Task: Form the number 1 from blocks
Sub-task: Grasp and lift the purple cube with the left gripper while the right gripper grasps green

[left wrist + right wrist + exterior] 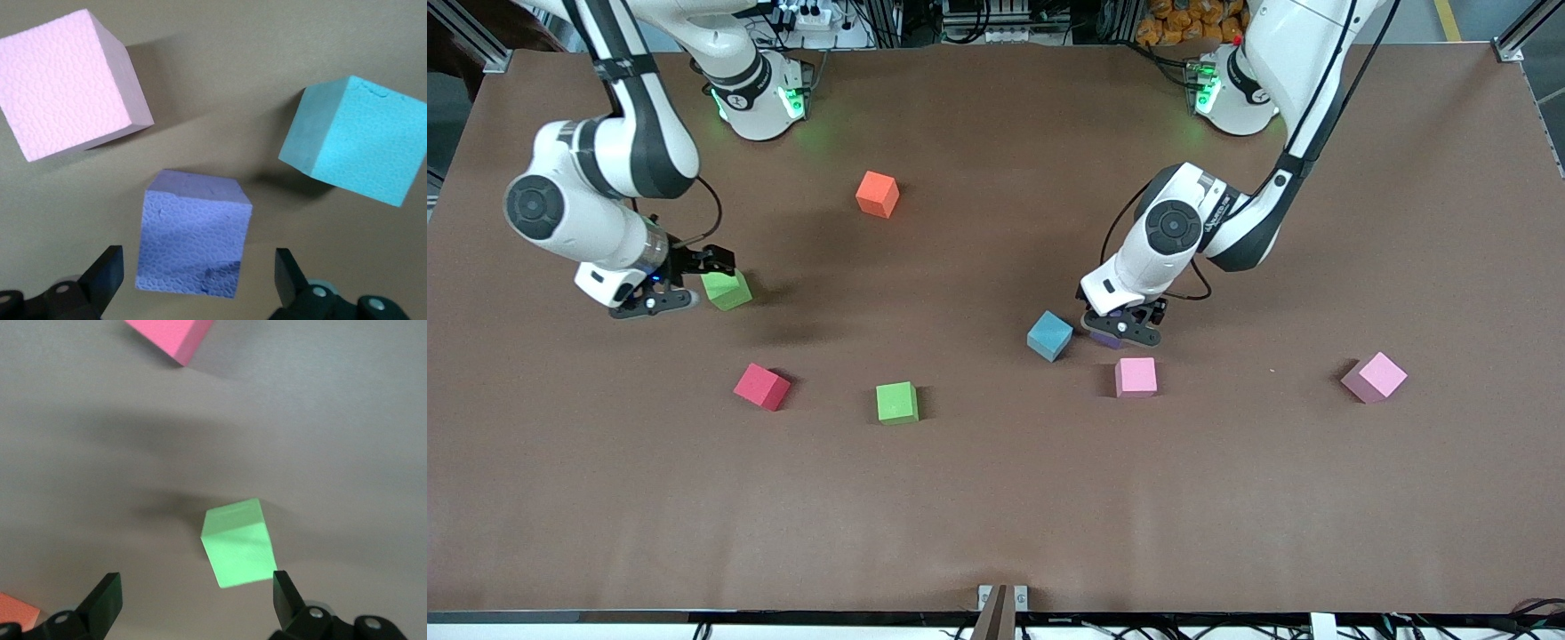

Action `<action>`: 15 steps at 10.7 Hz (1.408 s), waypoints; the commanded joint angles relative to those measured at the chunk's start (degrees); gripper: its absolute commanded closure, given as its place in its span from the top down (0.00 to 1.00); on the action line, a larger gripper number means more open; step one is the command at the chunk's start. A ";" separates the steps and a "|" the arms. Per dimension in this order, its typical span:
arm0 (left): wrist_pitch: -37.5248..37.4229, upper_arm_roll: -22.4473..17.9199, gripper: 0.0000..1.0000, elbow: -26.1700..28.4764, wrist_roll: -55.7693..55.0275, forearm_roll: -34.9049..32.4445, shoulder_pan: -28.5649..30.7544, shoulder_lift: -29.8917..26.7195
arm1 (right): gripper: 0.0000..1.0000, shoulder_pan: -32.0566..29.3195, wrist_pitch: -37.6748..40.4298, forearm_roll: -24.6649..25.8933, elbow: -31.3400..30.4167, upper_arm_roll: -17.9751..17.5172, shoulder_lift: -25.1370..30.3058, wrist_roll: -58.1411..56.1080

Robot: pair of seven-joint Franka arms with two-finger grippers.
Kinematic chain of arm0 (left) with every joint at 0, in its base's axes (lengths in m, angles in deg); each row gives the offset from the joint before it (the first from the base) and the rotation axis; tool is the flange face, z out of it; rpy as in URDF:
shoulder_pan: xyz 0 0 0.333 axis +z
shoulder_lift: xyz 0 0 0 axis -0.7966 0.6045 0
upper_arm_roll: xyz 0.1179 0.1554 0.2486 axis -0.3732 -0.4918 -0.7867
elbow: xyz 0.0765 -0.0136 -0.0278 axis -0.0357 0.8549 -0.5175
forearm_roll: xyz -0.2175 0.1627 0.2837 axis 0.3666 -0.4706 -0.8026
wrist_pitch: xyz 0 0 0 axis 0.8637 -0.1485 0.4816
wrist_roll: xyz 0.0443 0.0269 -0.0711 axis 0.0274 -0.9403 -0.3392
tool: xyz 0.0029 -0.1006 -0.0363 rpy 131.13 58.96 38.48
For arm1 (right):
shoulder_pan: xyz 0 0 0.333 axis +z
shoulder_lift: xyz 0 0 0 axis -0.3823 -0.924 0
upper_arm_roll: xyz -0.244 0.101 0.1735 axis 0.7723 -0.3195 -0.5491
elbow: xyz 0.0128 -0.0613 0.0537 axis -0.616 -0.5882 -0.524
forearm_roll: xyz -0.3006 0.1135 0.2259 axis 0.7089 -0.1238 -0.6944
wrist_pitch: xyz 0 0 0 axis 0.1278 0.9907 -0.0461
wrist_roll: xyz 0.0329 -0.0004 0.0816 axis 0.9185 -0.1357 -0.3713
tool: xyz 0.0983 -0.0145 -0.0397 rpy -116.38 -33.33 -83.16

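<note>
A purple block (1105,340) (193,230) lies on the table between the fingers of my left gripper (1121,330) (198,277), which is open with a gap on each side. Beside it lie a light blue block (1049,335) (357,137) and a pink block (1136,376) (67,83). My right gripper (692,281) (193,600) is open and well above the table. A green block (727,290) (239,543) lies just ahead of its tips, close to one finger (283,593). Nearer the front camera lie a red block (762,386) (170,333) and a second green block (896,402).
An orange cube (877,194) (13,610) sits toward the robots' bases. A second pink block (1375,377) lies alone toward the left arm's end of the brown table (996,516).
</note>
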 commanded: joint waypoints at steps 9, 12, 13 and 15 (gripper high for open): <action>2.90 -1.56 0.00 -0.76 -8.62 -6.24 -2.30 1.76 | 1.00 0.99 -13.55 5.99 -5.71 0.15 -5.96 -0.99; 2.28 0.97 0.00 3.18 -26.34 -6.25 -6.16 -2.11 | 1.00 0.99 -19.54 6.51 -9.42 0.24 -7.11 -1.08; 1.41 4.73 0.00 5.11 -33.72 -6.25 -6.08 -4.04 | 1.00 0.99 -19.64 6.52 -9.42 0.24 -7.20 -1.08; -3.84 12.28 0.00 5.48 -45.86 -6.25 -6.08 -6.07 | 1.00 0.82 -19.55 6.78 -9.42 0.24 -7.20 -1.08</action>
